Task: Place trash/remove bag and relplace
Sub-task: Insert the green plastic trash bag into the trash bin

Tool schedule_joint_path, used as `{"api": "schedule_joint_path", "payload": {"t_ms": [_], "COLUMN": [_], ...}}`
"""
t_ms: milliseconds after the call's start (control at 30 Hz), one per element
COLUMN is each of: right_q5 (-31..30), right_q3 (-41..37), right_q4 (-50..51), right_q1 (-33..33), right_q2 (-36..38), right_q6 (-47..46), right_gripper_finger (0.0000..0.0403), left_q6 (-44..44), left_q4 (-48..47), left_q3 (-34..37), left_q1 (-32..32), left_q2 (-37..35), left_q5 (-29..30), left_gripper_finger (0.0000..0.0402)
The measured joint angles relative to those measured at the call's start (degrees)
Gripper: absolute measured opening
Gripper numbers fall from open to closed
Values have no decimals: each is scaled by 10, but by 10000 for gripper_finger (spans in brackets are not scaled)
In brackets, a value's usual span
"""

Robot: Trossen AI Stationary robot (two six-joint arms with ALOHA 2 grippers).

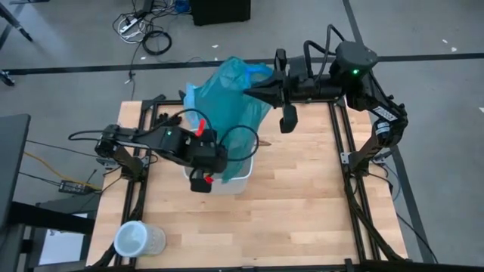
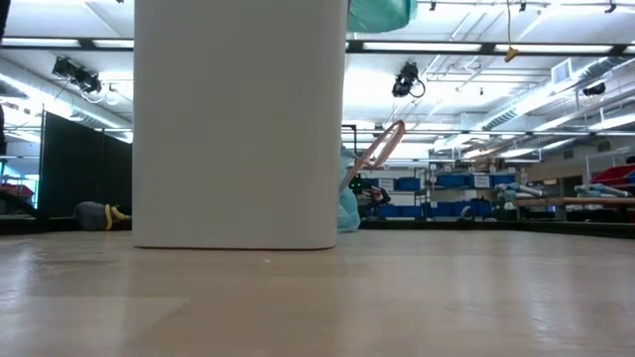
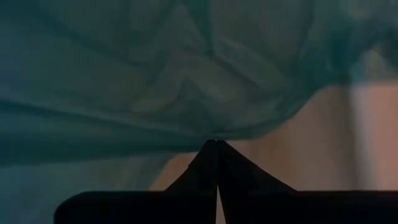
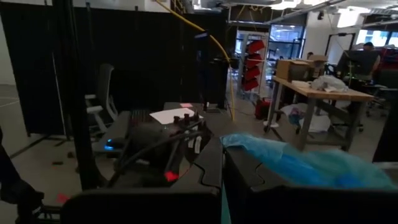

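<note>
A pale wooden tabletop (image 1: 302, 196) carries a white rectangular plastic bin (image 1: 236, 178) near its middle. Rising out of it is the thin translucent blue-green plastic liner bag (image 1: 231, 98), stretched between both arms. The left gripper (image 3: 216, 144) sits over the bin, fingers pinched together on the film. The right gripper (image 1: 249, 91), at the far edge, is clamped on the bag's top. Bag removal seems under way; next the left gripper should move back while the right keeps holding the bag up.
</note>
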State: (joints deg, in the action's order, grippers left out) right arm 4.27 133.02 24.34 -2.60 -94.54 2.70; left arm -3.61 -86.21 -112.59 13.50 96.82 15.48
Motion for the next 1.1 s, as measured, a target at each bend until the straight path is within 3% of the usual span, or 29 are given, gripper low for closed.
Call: {"api": "schedule_joint_path", "payload": {"t_ms": [167,333,467,567,667,833,1100], "right_q5": [-6,-13,-20,-31,-36,-30,-32], "right_q3": [0,0,-1,-1,-1,-1,-1], "right_q4": [0,17,46,45,25,-28,-48], "right_q1": [-1,-5,8,7,1,-2,3], "right_q2": [9,17,8,-4,-13,-19,-18], "right_q6": [0,-8,16,24,24,26,21], "right_gripper_finger": [0,0,0,0,0,0,0], "left_q6": [-42,-89,-131,-118,-73,-57,-45], "left_q4": [29,29,33,112,172,148,214], "left_q3": [15,-49,-89,-89,-67,6,144], "left_q1": [2,23,45,62,80,83,83], "left_q2": [-24,-81,-133,-163,-166,-134,-130], "left_q5": [14,21,81,98,97,102,137], "left_gripper_finger": [9,9,9,9,9,9,9]}}
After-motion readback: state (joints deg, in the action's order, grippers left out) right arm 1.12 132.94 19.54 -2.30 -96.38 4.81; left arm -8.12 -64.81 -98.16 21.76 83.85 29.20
